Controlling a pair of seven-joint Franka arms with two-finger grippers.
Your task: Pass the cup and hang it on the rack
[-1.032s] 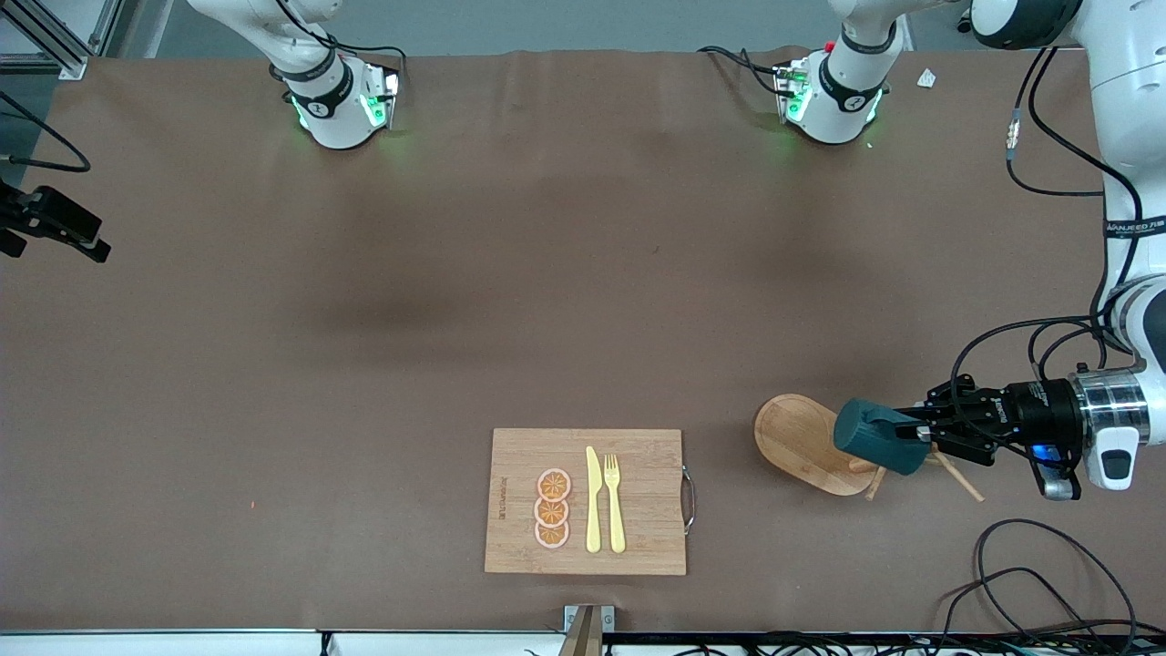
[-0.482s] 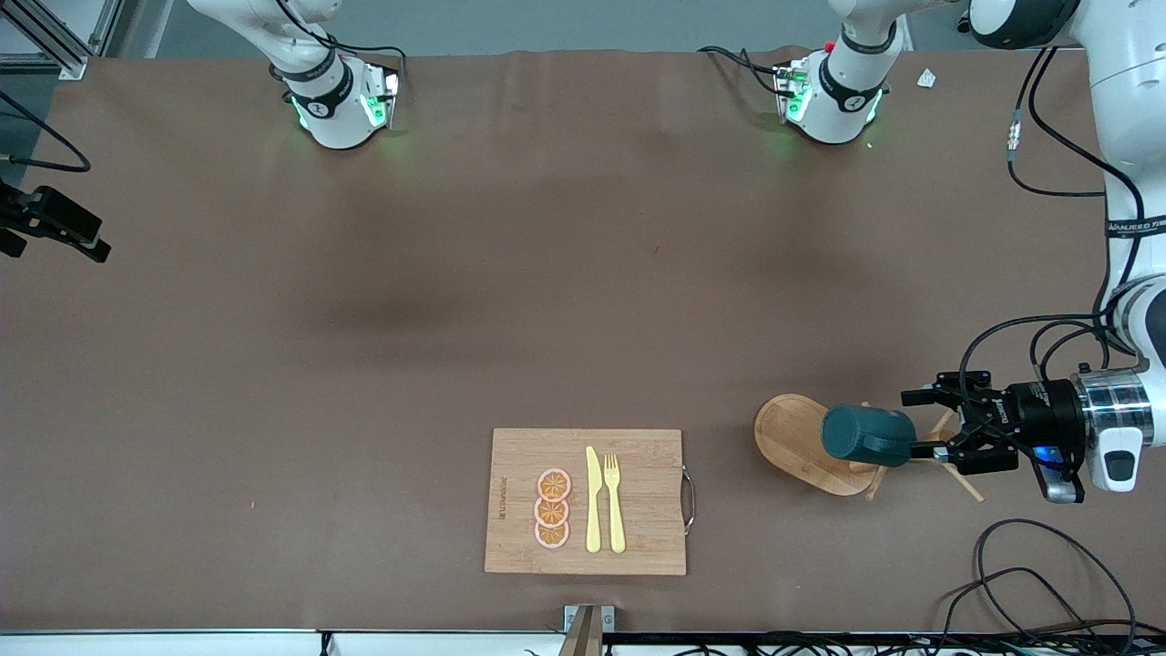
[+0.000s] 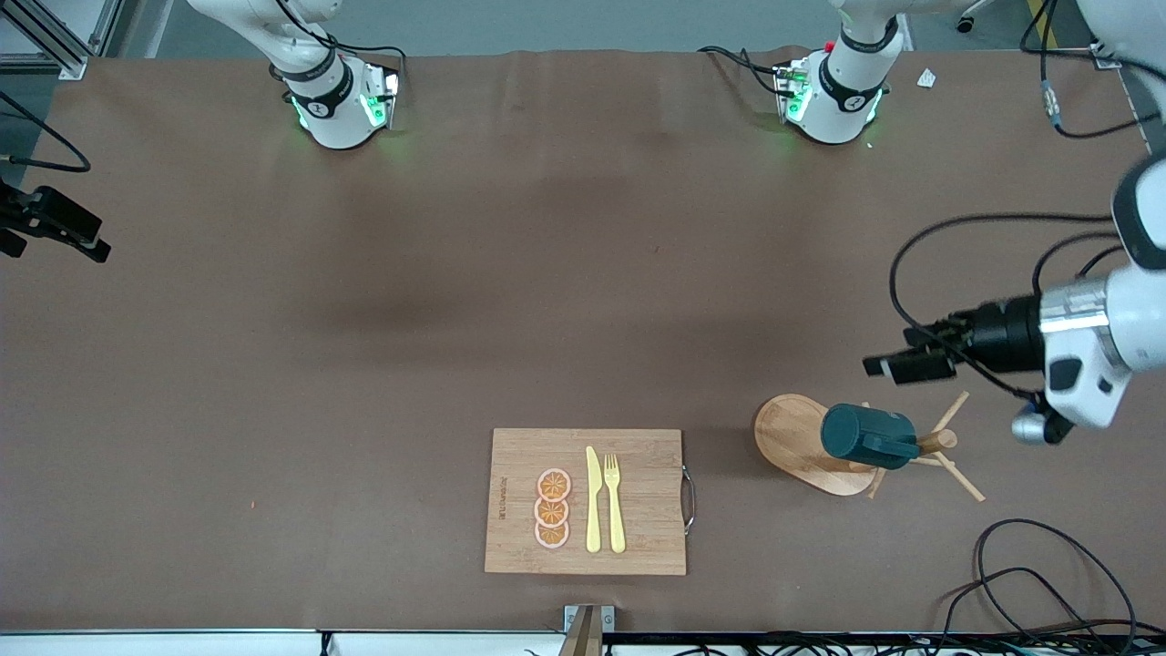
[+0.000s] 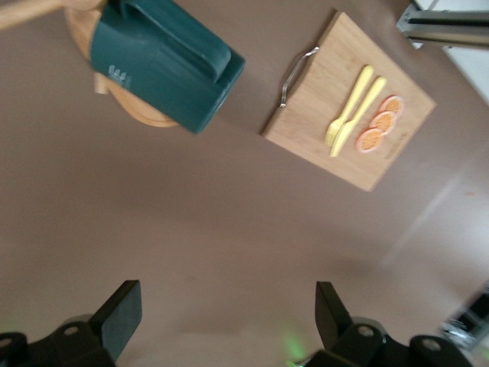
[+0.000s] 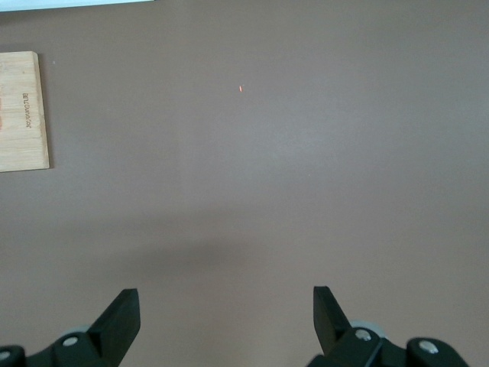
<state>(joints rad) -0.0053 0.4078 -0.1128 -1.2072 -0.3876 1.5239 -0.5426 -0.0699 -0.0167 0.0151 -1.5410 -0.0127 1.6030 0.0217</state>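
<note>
The dark teal cup (image 3: pixel 865 435) hangs on its side from the light wooden rack (image 3: pixel 791 435), over the rack's oval base and free of any gripper. My left gripper (image 3: pixel 888 366) is open and empty. It sits above the bare table beside the rack, apart from the cup. In the left wrist view the cup (image 4: pixel 164 65) and rack base (image 4: pixel 145 118) lie well ahead of the open left gripper (image 4: pixel 227 302). My right gripper (image 5: pixel 226 306) shows at the left edge of the front view. It is open and empty over bare table toward the right arm's end, waiting.
A bamboo cutting board (image 3: pixel 638 538) lies near the front edge. It carries a yellow knife (image 3: pixel 593 501), a yellow fork (image 3: pixel 615 501) and three orange slices (image 3: pixel 552 510). Loose black cables (image 3: pixel 1029 583) trail at the left arm's end. My right gripper (image 3: pixel 55 228) sits at the right arm's end.
My left gripper opened and let go of the cup, leaving it on the rack. It then pulled back, away from the rack and farther from the front camera. The right arm stayed still.
</note>
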